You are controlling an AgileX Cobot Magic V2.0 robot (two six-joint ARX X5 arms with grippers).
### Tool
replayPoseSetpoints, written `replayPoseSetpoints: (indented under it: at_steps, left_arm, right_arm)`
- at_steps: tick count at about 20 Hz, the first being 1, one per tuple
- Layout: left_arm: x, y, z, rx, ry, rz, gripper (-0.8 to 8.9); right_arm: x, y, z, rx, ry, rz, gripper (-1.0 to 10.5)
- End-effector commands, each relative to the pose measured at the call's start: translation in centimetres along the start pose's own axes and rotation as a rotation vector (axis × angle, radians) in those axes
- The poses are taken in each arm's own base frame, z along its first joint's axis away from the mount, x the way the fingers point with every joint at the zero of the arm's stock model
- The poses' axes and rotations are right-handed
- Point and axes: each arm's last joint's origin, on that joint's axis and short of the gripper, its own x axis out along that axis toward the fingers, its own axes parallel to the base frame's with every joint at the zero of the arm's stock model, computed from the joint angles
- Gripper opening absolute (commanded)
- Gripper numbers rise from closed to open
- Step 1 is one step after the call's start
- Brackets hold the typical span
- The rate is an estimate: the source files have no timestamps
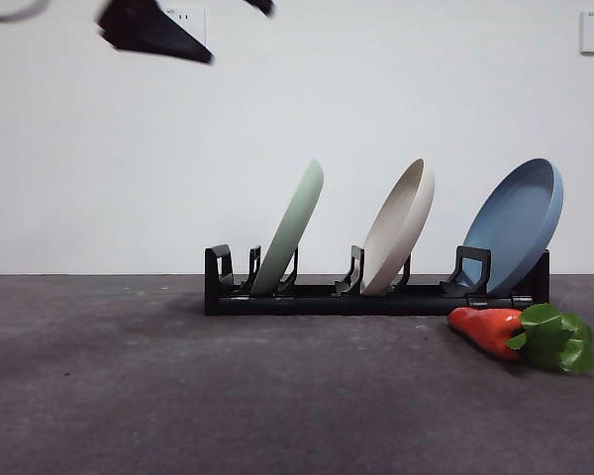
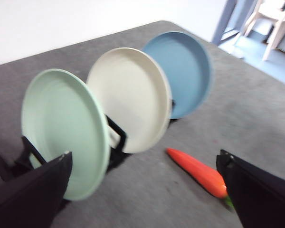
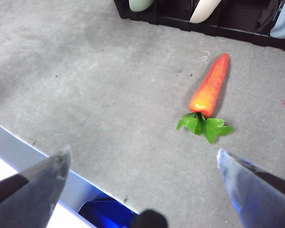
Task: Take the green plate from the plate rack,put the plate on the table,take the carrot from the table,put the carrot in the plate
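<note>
**Plates all racked, carrot lying loose in front**

Plates first: the green plate (image 1: 293, 226) is a pale sage colour, matte, round and shallow with a low raised rim, and faint concentric rings show on its face in the left wrist view (image 2: 61, 128). It stands on edge, leaning, in a slot toward one end of the plate rack (image 1: 376, 293), a long low black thing with curved upright prongs. A beige plate (image 1: 400, 226) sits in the middle and a blue plate (image 1: 516, 224) at the other end, all three tilted the same way and not touching.

The carrot (image 1: 487, 329) is stubby, orange-red, with a bunch of bright green leaves at the fat end. It lies flat on the table (image 1: 178, 396), just in front of the rack near the blue plate's end, pointed tip toward the rack.

Left gripper (image 2: 142, 190) hangs in the air facing the green plate, jaws wide apart, nothing between them. Right gripper (image 3: 142, 164) hovers over the near table edge, looking down at the carrot, jaws also spread and empty.
</note>
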Motion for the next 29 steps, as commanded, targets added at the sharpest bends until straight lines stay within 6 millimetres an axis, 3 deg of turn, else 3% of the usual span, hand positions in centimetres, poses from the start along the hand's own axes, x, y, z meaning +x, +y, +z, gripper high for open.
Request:
replayPoseSetpoints:
  at_steps: [1, 4, 8, 17, 24, 25, 29]
  left_arm:
    - [3.3, 0.4, 0.4, 0.034, 0.004, 0.035, 5.57]
    - [6.7, 0.7, 0.8, 0.074, 0.000, 0.063, 5.57]
    - [10.4, 1.3, -0.6, 0.124, 0.012, 0.122, 5.57]
    - [15.2, 2.3, -4.8, 0.113, 0.107, 0.131, 5.42]
    - [15.8, 2.2, -5.4, 0.109, 0.127, 0.119, 0.30]
    - [15.8, 2.2, -5.5, 0.108, 0.129, 0.119, -0.12]
    - [15.8, 2.2, -5.5, 0.107, 0.128, 0.115, -0.08]
  right_arm:
    - [-0.1, 0.1, 0.0, 0.006, 0.002, 0.004, 6.6]
    - [-0.1, 0.1, 0.0, 0.010, 0.008, 0.005, 6.6]
    - [-0.1, 0.1, -0.1, 0.017, 0.009, 0.005, 6.6]
    - [-0.1, 0.1, 0.0, 0.022, 0.009, 0.005, 6.6]
    - [-0.1, 0.1, -0.1, 0.025, 0.009, 0.004, 6.6]
    - [-0.1, 0.1, -0.1, 0.025, 0.009, 0.005, 6.6]
    - [-0.1, 0.1, -0.1, 0.025, 0.009, 0.005, 6.6]
